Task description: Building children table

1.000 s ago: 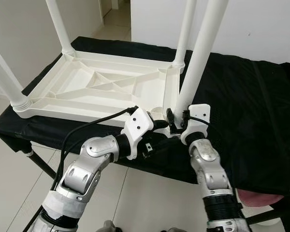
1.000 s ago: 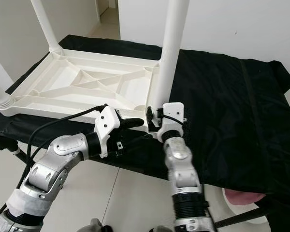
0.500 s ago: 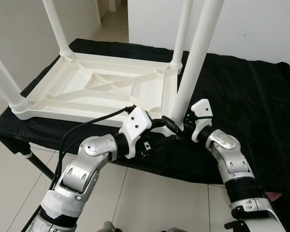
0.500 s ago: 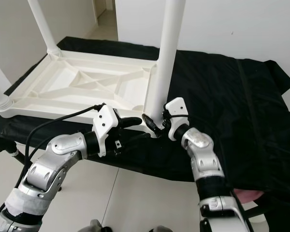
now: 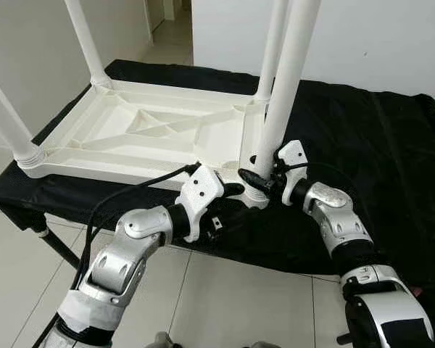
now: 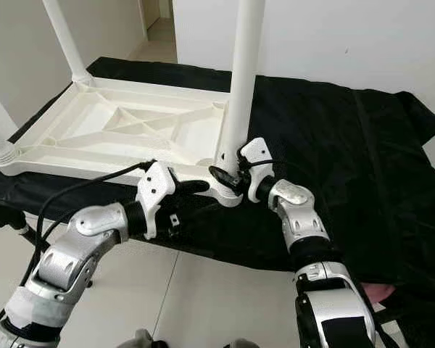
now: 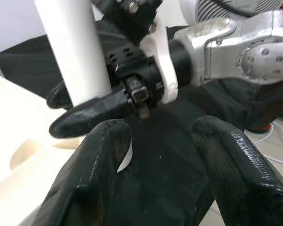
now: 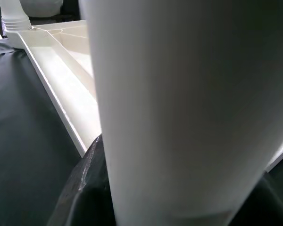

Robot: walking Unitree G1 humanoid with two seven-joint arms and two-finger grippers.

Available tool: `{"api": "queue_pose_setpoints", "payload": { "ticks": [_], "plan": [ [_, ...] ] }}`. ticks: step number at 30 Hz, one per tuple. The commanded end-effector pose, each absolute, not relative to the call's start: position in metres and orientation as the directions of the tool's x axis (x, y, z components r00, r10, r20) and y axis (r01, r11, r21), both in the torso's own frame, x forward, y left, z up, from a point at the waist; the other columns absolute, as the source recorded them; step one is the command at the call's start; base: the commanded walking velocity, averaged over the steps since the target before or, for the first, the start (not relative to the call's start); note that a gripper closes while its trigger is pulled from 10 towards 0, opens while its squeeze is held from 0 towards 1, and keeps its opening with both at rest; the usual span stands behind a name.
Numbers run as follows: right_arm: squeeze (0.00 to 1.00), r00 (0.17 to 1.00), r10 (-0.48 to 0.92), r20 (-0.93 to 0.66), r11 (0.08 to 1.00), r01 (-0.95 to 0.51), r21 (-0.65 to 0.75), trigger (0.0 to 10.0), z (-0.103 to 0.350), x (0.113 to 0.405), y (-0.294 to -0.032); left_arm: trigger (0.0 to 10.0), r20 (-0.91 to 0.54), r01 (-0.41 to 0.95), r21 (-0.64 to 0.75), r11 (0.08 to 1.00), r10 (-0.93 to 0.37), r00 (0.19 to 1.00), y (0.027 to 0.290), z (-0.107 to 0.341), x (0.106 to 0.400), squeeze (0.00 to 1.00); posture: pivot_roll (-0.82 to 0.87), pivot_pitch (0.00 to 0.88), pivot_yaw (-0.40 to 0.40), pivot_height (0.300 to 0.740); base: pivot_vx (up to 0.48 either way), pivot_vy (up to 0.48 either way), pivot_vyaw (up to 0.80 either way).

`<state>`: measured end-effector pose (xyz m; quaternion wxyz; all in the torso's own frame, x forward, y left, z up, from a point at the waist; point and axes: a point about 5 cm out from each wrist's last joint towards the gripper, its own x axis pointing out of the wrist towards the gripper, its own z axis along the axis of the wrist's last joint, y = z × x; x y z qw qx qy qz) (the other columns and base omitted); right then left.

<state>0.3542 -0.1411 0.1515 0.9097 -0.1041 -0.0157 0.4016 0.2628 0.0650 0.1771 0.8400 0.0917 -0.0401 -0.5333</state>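
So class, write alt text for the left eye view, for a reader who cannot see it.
The right end effector grips the base of a white table leg at the near corner of an upturned white table top lying on a black cloth. The left end effector rests open by the same corner.

near white plastic table leg (image 5: 281,94): top runs off my head views, can't see its end
leg base joint: socket hidden behind right gripper (image 5: 259,172), can't tell if it's seated
right wrist view: leg surface (image 8: 179,108) so close it's blurred; my black fingers (image 8: 92,188) mostly hidden behind it
other three legs: all cut by frame edges
left gripper (image 7: 160,165): finger bases cut off by the lower edge in its wrist view
upturned white plastic tabletop (image 5: 152,134): near right corner blocked by both grippers
black cloth-covered work surface (image 5: 362,145): right end out of frame
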Motion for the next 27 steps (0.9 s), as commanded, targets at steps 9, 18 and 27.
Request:
{"api": "queue_pose_setpoints", "payload": {
  "ticks": [9,18,27],
  "plan": [
    [0.0,0.722,0.688,-0.071,0.707,-0.689,-0.158,0.0,0.135,0.351,-0.144,10.0,-0.028,0.816,0.178,0.55,-0.826,0.562,0.072,0.161,0.275,0.0,-0.08,0.032,0.022,0.74,0.0,0.0,0.0],
    [0.0,0.818,0.573,0.042,0.815,-0.564,-0.136,0.0,0.138,0.341,-0.136,10.0,-0.02,0.753,0.158,0.639,-0.76,0.649,0.079,0.152,0.284,0.0,-0.09,0.048,0.022,0.74,0.0,0.0,0.0],
    [0.0,0.925,0.365,0.104,0.931,-0.361,-0.059,0.0,0.141,0.32,-0.115,10.0,-0.015,0.729,0.137,0.671,-0.734,0.679,0.08,0.144,0.284,0.0,-0.1,0.053,0.012,0.74,0.0,0.0,0.0]
  ]
}}
